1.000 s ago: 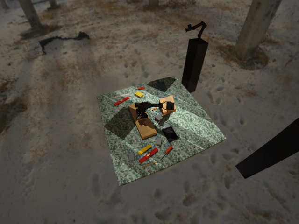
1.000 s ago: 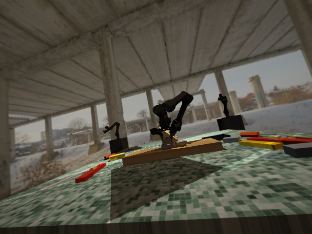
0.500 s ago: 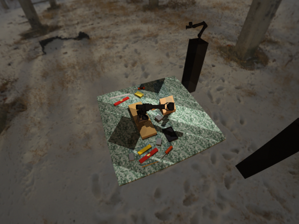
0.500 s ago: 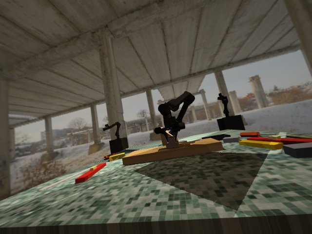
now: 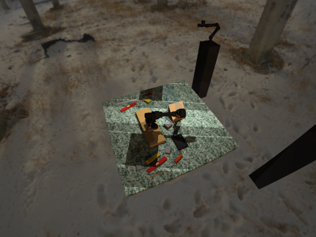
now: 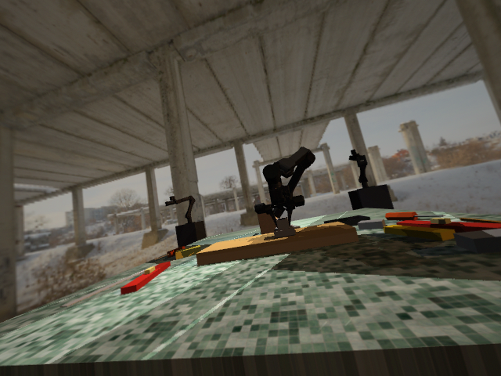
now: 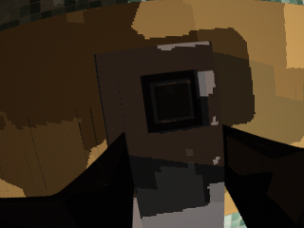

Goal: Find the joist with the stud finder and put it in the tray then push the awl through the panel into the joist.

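Note:
My gripper (image 6: 283, 222) (image 7: 166, 133) is shut on the grey stud finder (image 5: 149, 127) (image 6: 284, 231) (image 7: 119, 85), which appears to rest flat on the wooden floor panel (image 5: 157, 138) (image 6: 331, 229) (image 7: 47, 71), near its middle. The stud finder's square display (image 7: 175, 102) is dark in the wrist view. The joist is hidden. The black tray (image 5: 179, 141) (image 6: 351, 220) lies beside the panel. An orange-handled tool with a thin shaft (image 5: 178, 158) (image 6: 400, 215) lies past the tray; a red-handled one (image 5: 149, 93) lies at the back. I cannot tell which is the awl.
A wooden block (image 5: 176, 105) stands under the arm. Grey blocks (image 5: 167, 124) (image 5: 168, 149) (image 5: 138, 166) lie around the panel. Yellow bars (image 5: 153, 158) (image 5: 146, 100), red bars (image 5: 152, 168) (image 5: 124, 108) and a thin orange stick (image 5: 158, 174) lie beyond its two ends.

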{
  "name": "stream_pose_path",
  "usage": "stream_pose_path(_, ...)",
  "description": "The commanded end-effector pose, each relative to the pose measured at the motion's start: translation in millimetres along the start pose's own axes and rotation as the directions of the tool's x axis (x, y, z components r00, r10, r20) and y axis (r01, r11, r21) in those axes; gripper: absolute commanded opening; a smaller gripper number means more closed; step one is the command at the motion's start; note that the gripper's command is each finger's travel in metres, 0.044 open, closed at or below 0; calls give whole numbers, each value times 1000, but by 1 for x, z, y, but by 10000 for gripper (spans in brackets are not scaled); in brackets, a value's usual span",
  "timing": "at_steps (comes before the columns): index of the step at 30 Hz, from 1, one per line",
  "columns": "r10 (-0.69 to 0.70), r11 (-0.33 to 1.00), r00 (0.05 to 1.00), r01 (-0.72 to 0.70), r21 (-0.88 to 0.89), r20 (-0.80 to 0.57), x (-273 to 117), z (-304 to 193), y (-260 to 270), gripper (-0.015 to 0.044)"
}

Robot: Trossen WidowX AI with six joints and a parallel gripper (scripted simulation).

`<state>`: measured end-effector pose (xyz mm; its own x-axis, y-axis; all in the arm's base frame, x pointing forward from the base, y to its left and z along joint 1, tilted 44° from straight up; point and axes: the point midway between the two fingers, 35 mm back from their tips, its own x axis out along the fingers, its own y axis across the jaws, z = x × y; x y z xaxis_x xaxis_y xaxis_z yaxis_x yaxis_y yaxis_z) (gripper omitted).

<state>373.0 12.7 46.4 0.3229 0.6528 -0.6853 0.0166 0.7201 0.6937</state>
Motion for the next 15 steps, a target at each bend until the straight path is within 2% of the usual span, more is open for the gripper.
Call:
stream_pose_path(1,1,1000,1000,-1,0,-2,0,-1,10,0)
stream_pose_path(15,2,1000,1000,-2,0,-2,0,-1,35,0)
